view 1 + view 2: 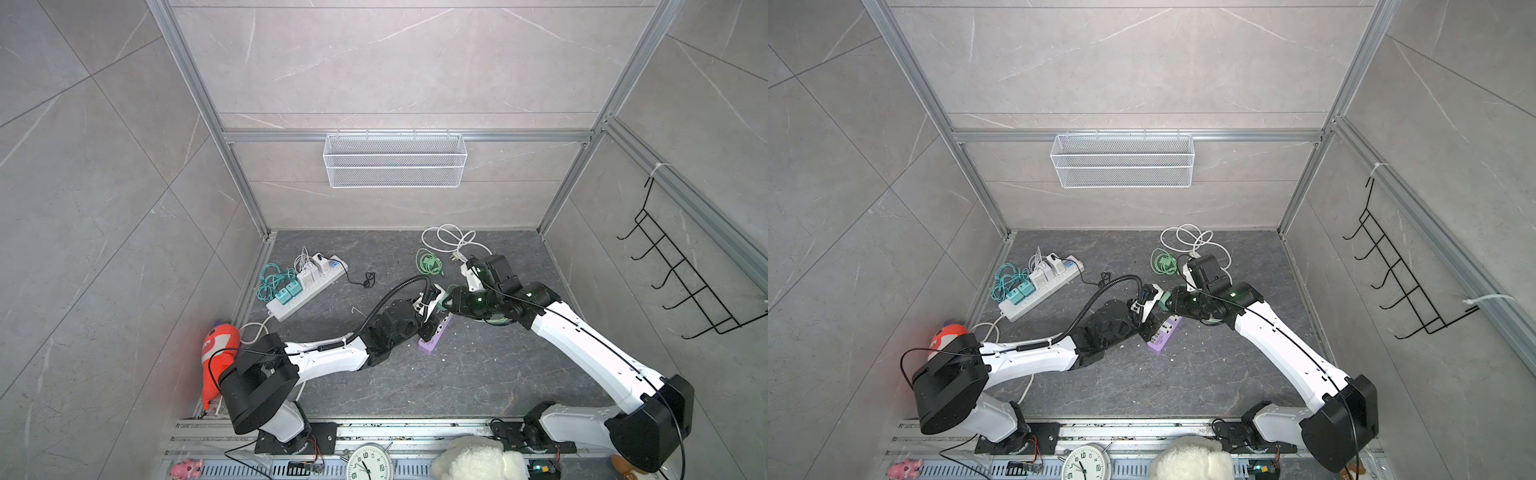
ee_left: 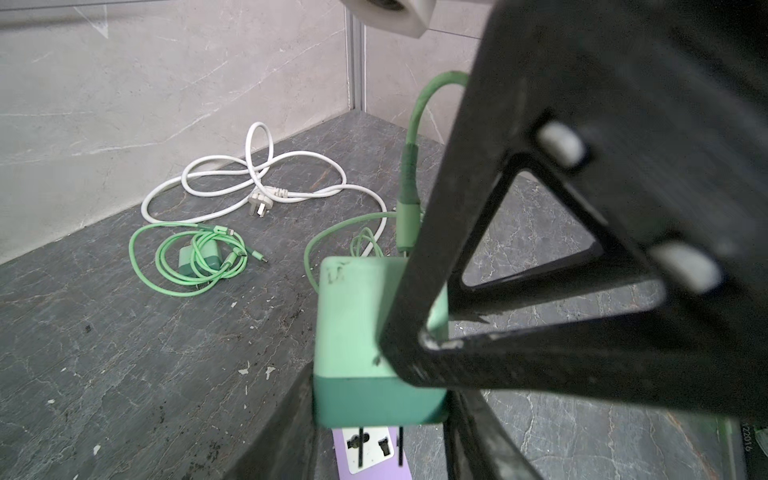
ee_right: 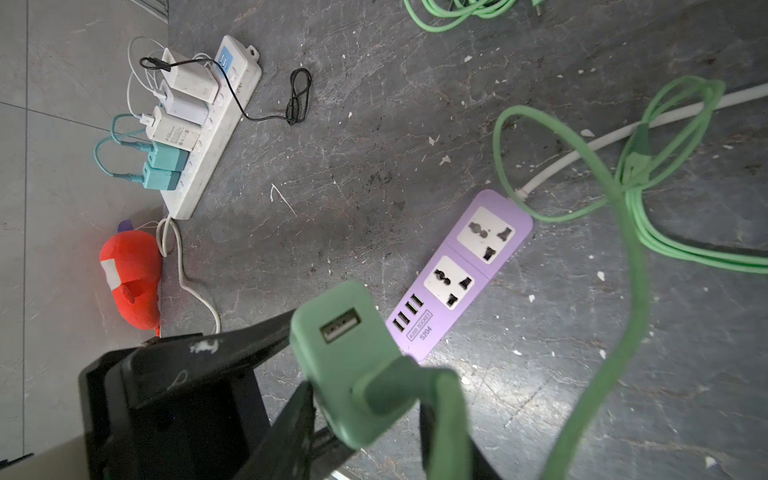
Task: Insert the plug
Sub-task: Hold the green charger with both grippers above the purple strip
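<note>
The plug (image 2: 365, 332) is a green charger block with a green cable (image 3: 631, 291) in its back. It hangs well above the purple power strip (image 3: 465, 270), which lies on the dark floor. Its two prongs (image 2: 361, 449) point down at a white socket face. My left gripper (image 2: 378, 399) is shut on the block's sides. My right gripper (image 3: 365, 415) comes from the opposite side and is not yet shut on the same plug (image 3: 345, 361). In both top views the two grippers (image 1: 436, 307) (image 1: 449, 301) meet over the strip (image 1: 432, 338) (image 1: 1163, 336).
A white power strip (image 1: 307, 286) full of chargers lies at the back left. Behind the purple strip lie its white cord (image 1: 449, 241) and a coiled green charger (image 1: 428, 264). A red plush toy (image 1: 218, 345) sits at the left edge, and a mesh basket (image 1: 395, 160) hangs on the back wall.
</note>
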Robot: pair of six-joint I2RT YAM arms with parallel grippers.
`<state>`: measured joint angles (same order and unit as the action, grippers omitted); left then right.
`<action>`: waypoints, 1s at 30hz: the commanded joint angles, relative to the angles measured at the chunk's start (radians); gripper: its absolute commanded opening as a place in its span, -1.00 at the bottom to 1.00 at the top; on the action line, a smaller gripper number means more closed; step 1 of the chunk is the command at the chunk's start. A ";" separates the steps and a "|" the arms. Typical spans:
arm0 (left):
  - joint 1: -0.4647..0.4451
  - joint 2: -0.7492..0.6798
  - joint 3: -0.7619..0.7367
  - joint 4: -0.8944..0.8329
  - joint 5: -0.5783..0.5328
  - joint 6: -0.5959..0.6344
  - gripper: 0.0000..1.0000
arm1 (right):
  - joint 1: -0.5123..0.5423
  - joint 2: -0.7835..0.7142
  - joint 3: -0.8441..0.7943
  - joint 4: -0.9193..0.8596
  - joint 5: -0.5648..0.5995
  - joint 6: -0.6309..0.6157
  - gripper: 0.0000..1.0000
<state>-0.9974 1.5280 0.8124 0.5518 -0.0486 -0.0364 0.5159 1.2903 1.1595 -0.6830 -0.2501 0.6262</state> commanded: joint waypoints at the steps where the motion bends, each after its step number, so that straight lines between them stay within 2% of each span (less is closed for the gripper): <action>1: -0.009 -0.039 0.013 0.054 0.035 0.005 -0.57 | -0.006 -0.007 -0.008 0.087 -0.070 -0.020 -0.12; 5: -0.010 -0.037 0.012 0.064 0.067 -0.010 -0.57 | -0.010 -0.011 -0.009 0.094 -0.075 -0.040 -0.13; 9: -0.009 -0.034 0.020 0.059 0.075 -0.005 -0.57 | -0.012 -0.006 -0.020 0.117 -0.138 -0.046 -0.17; 15: -0.009 -0.018 0.045 0.037 0.160 -0.018 -0.58 | -0.012 -0.009 -0.037 0.171 -0.207 -0.072 -0.15; 18: -0.009 -0.014 0.051 0.039 0.183 -0.029 -0.59 | -0.012 -0.017 -0.039 0.168 -0.199 -0.092 -0.09; 30: -0.009 -0.006 0.069 -0.045 0.227 -0.028 -0.62 | -0.013 -0.080 -0.040 0.183 -0.187 -0.140 -0.15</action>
<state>-0.9836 1.5276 0.8528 0.5228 0.0650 -0.0681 0.4854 1.2434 1.1057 -0.6086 -0.3553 0.5220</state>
